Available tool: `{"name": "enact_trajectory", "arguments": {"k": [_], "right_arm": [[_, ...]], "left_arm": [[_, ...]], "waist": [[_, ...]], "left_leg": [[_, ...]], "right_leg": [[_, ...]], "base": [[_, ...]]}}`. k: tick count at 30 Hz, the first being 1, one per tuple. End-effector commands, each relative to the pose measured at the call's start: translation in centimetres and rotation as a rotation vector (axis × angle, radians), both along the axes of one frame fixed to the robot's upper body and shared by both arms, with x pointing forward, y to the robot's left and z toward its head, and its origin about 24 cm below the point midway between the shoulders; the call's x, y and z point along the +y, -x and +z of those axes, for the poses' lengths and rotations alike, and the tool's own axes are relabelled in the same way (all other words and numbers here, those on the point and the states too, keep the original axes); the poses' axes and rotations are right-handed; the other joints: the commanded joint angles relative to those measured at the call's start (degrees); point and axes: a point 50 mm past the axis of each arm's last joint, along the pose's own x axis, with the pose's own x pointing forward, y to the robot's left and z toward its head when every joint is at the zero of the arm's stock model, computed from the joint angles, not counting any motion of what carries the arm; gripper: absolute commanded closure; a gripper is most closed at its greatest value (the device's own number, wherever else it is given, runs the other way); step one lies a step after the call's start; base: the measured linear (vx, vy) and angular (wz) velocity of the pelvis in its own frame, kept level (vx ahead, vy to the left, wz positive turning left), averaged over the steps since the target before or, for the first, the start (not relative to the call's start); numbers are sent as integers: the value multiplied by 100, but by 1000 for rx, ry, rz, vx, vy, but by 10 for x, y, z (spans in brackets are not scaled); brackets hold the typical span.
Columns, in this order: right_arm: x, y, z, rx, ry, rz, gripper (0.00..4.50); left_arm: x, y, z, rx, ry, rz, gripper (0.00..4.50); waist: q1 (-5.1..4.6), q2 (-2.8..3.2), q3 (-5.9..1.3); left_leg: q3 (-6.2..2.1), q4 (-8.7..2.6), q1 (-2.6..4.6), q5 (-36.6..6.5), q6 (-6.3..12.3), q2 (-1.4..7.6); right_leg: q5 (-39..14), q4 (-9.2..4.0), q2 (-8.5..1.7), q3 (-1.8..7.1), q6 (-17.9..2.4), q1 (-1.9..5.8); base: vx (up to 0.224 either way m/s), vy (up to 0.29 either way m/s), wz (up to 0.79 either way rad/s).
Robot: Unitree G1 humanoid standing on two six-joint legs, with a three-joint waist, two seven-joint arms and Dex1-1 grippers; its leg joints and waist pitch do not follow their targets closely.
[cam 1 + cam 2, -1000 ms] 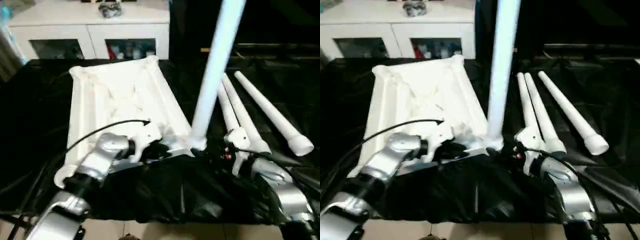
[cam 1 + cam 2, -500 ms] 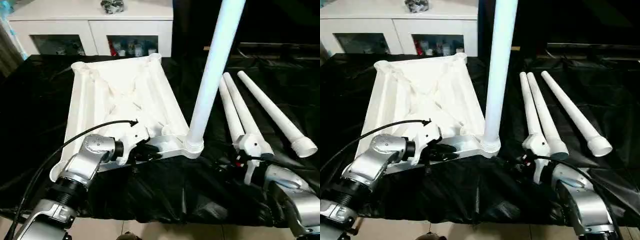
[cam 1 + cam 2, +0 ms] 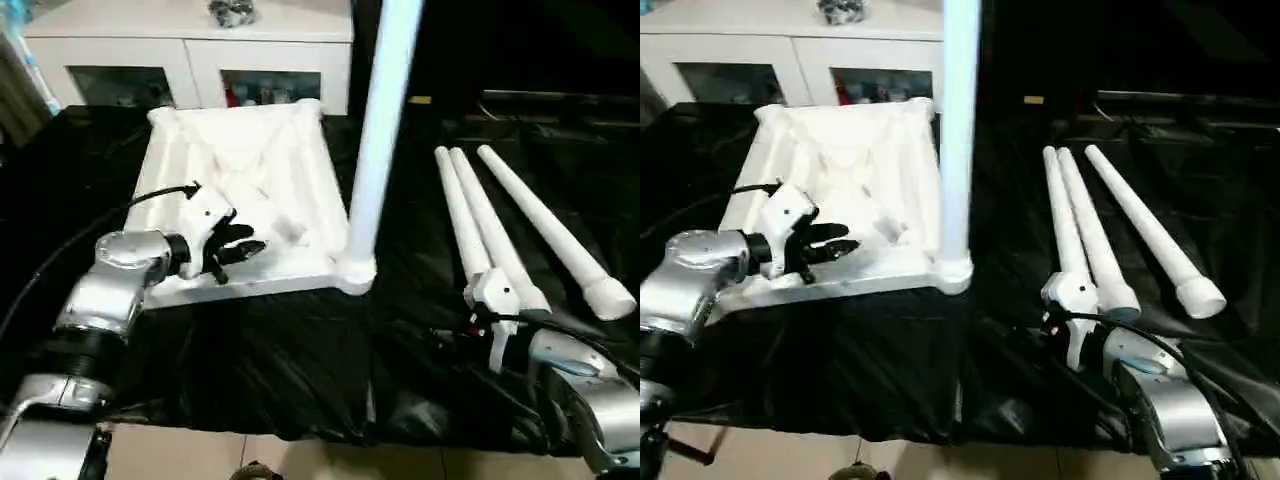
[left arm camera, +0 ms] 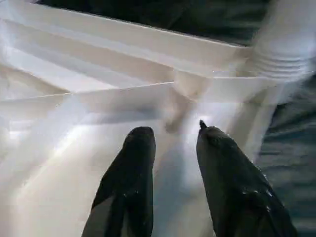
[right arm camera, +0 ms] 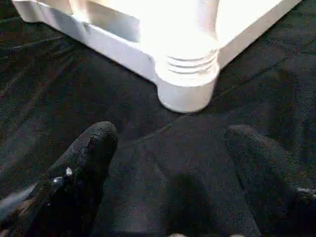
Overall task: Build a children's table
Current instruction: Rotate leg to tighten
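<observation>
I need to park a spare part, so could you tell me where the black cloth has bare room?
The front strip of cloth, between the tabletop's near edge and the table's front, lies bare. So does the band between the standing leg and the three loose legs. The right is crowded with those legs and the right gripper.

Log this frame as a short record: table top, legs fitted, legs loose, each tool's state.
table top: upside down on black cloth, ribbed underside up
legs fitted: one leg upright in the near corner socket by the loose legs
legs loose: three legs lying side by side on the cloth
left tool: over the top's near edge, fingers apart, holding nothing
right tool: open, over the cloth, empty
</observation>
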Motion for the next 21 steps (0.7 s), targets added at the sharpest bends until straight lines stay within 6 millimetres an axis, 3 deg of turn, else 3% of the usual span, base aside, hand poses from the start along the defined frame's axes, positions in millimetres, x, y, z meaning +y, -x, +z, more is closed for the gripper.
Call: {"name": "enact_trajectory", "arguments": {"k": [1, 7, 8, 9, 13, 14, 16, 20, 21], "right_arm": [[-1, -3, 1, -1, 14, -11, 59], [-3, -2, 3, -3, 18, -5, 59], [-3, -2, 2, -3, 17, -6, 59], [-3, -2, 2, -4, 17, -6, 59], [-3, -2, 3, -7, 16, -11, 59], [-3, -2, 3, -7, 16, -12, 59], [-4, -2, 3, -9, 20, -15, 59], [-5, -1, 3, -11, 23, -21, 59], [-5, -1, 3, -12, 25, -25, 59]], "left_arm": [[-13, 6, -3, 35, 29, -74, 289], [-37, 17, -12, 41, 30, -193, 289], [-40, 15, -13, 34, 29, -194, 289], [-41, 14, -13, 29, 27, -191, 260], [-51, 4, -13, -4, -15, -192, 248], [-52, 2, -14, -10, -29, -192, 248], [-54, -1, -17, 5, -60, -214, 248], [-57, -3, -23, 30, -73, -232, 248], [-58, -4, -25, 37, -76, -235, 266]], "waist": [[20, -54, -368], [61, -94, -361], [60, -96, -357], [57, -100, -353], [48, -97, -352], [50, -104, -348], [51, -49, -350], [25, -73, -358], [21, -75, -363]], "left_leg": [[-122, -360, 120, -916, 345, 409], [-134, -360, 59, -907, 356, 388], [-136, -360, 56, -913, 357, 384], [-135, -360, 54, -926, 358, 380], [-142, -351, 70, -1031, 325, 372], [-149, -354, 64, -1089, 312, 365], [-162, -356, 66, -1167, 250, 367], [-159, -352, 59, -1147, 239, 367], [-161, -349, 58, -1139, 237, 366]], "right_leg": [[-1271, -344, -601, 378, -1002, 194], [-1293, -348, -623, 371, -933, 258], [-1339, -353, -616, 368, -908, 257], [-1399, -366, -614, 367, -882, 257], [-1659, -400, -592, 363, -729, 237], [-1720, -410, -594, 362, -700, 242], [-1806, -409, -615, 365, -680, 250], [-1637, -401, -605, 363, -730, 256], [-1600, -388, -608, 361, -747, 262]], "base": [[0, 0, 0], [0, 0, 0], [0, 0, 0], [0, 0, 0], [0, 0, 0], [0, 0, 0], [0, 0, 0], [0, 0, 0], [0, 0, 0]]}}
